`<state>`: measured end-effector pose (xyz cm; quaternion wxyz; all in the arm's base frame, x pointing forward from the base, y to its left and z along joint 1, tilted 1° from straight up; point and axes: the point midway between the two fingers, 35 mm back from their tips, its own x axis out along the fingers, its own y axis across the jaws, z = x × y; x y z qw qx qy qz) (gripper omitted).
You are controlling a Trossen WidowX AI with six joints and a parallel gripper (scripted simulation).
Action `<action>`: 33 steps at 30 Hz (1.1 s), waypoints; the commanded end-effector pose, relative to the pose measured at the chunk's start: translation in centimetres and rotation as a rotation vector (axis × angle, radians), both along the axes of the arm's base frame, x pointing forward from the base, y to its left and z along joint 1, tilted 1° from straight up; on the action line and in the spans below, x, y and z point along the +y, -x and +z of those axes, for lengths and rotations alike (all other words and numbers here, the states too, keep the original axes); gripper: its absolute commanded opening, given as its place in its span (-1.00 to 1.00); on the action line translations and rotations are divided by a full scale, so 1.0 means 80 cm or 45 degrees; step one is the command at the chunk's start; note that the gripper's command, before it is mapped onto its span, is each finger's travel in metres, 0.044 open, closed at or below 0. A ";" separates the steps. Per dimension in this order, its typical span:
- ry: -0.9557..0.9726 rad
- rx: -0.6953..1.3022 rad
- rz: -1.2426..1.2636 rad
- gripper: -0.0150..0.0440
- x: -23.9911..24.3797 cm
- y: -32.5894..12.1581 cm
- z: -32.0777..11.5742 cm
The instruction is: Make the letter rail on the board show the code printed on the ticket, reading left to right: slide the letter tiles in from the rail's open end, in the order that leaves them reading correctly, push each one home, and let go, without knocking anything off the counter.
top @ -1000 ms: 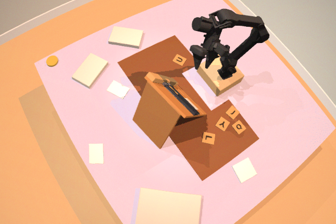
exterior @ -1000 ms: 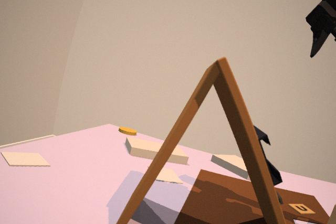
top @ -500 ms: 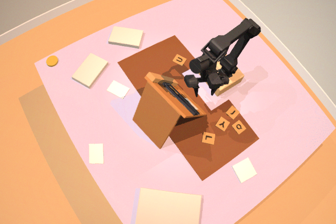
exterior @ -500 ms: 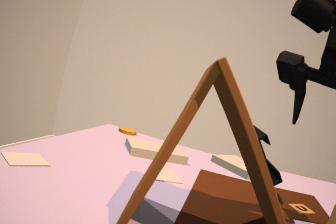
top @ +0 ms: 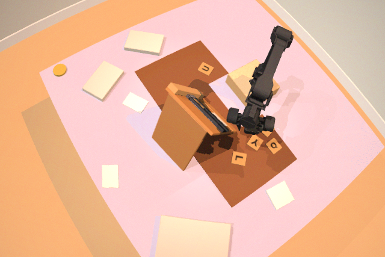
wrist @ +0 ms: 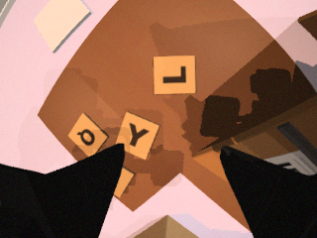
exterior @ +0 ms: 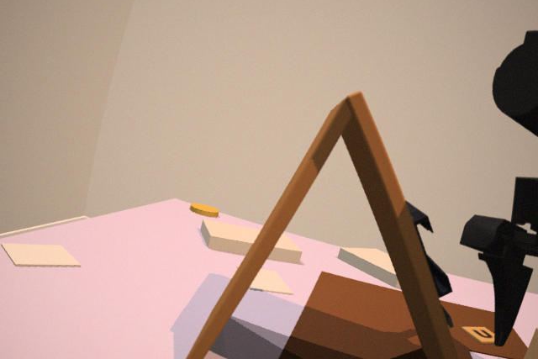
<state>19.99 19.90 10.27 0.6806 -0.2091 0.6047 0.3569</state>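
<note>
The A-shaped board (top: 183, 132) (exterior: 382, 181) stands on the counter (top: 77, 129) (exterior: 108, 294), partly over a brown mat (top: 168, 67) (exterior: 347, 294) (wrist: 109, 59), its dark letter rail (top: 208, 114) on the sloping face toward the gripper (top: 250, 123) (exterior: 506, 303) (wrist: 173, 151). Right of the board in the top view, the gripper has its fingers well apart but short of fully open, with nothing between them. Five loose tiles are countable: the U tile (top: 206, 68) (exterior: 477, 334) above the board's upper end; near its lower right, the L tile (top: 239, 158) (wrist: 174, 74), the Y tile (top: 254, 142) (wrist: 139, 135), the Q tile (top: 274, 145) (wrist: 88, 134) and a mostly hidden tile (top: 267, 132) (wrist: 124, 182). The ticket is only partly visible on the board, its code unreadable. One tan block (top: 239, 83) (wrist: 168, 225) stands right of the board, under the arm. Two thick cream blocks and one yellow disc (top: 59, 69) (exterior: 203, 209) lie up and left of it, one large pale slab (top: 192, 236) below. Three thin cards lie around it: two left, one lower right.
</note>
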 end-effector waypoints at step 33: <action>0.246 0.060 -0.416 0.66 0.041 0.077 -0.131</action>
